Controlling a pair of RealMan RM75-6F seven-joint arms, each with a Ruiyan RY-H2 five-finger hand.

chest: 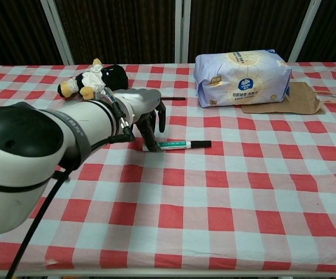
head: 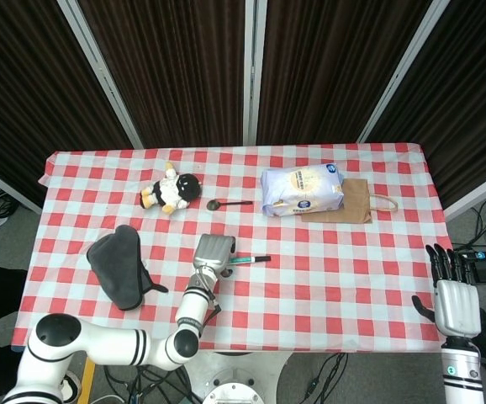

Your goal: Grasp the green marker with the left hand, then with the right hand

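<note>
Near the middle of the tabletop [chest: 255,192] the green marker [chest: 182,144] lies flat on the checked cloth, and the left hand [chest: 147,116] comes down over its left end, fingers curled toward it; whether they grip it I cannot tell. The right hand [head: 456,301] waits spread beyond the right edge, probably for its turn.

The green marker [chest: 178,144] is lying flat on the red-and-white checked bench [chest: 243,192], roughly mid-bench and a bit left of center. It's slim, with a white-and-green barrel and a black cap pointing right. Its left end sits right under the left robot hand's [chest: 147,119] fingertips, so whether they're touching is hard to call. Looks the same from overhead [head: 247,261].
</note>
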